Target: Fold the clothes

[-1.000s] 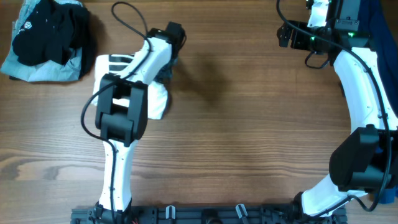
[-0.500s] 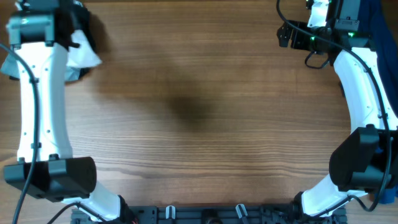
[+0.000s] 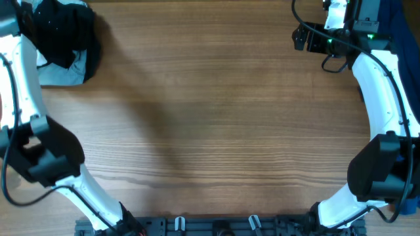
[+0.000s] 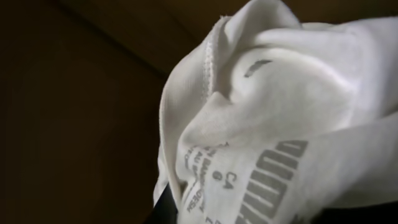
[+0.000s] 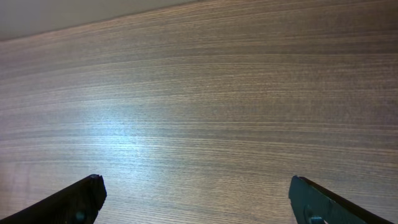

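Wood-grain table (image 3: pixel 210 131); left pincer (image 4: pixel 166 211) clamped on white T-shirt (image 4: pixel 267 118), right pincer (image 5: pixel 196 199) spread wide, holding nothing.

A robotics lab workbench: a wood-grain tabletop (image 3: pixel 216 118), with a white left arm (image 3: pixel 20 72) and right arm (image 3: pixel 380 85) mounted on a black rail (image 3: pixel 216 227) along its edge.

T-shirt (image 4: pixel 292 87) white, with dark grey block lettering (image 4: pixel 273 180), small grey print and a white stitched hem. Table (image 3: pixel 216 118) mid-brown, fine straight wood grain, paler sheen in the right wrist view. Black garment (image 3: pixel 62 29) over a pale grey-blue one (image 3: pixel 65 71). Arms (image 3: pixel 384 85) white, joints black; green light (image 3: pixel 371 36) on the right one.
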`<state>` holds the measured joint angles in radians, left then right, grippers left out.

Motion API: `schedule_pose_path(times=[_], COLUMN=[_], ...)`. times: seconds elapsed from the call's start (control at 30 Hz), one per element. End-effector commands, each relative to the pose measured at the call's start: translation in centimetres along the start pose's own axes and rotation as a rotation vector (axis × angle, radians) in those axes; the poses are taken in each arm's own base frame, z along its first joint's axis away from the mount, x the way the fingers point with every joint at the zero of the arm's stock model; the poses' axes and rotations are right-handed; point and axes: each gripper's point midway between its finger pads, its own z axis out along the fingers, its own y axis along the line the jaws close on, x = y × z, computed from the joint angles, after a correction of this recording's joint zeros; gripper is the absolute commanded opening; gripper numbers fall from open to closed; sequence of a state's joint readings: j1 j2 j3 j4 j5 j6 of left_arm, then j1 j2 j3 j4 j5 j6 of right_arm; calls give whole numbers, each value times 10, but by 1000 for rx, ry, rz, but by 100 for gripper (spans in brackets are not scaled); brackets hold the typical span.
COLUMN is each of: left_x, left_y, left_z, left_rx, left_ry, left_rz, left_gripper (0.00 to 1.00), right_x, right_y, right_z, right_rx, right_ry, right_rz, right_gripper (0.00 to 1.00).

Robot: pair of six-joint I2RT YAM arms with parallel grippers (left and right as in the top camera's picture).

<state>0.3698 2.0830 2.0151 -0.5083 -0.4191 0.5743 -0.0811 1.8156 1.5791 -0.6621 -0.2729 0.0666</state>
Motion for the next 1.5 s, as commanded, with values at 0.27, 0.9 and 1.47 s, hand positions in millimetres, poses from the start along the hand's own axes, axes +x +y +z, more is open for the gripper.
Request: schedule_pose_path(times=[0.27,0.9,1.47], left_x=[-15,-92,-75], left_y=[-69,-147,-138], left_z=[55,-139,-168], left_rx=[159,836,853], left_ry=[-137,-136,-61], left_rz=[-32,-579,-565], left_gripper=[17,100,100], right_x=[6,1,-6], right_y=[3,5,79], right_z=[6,-1,-267], right_rx=[-14,-16,-32], right_ry=[20,4,-416], right_rz=[-11,-32,-165], right_gripper=[100,94,100])
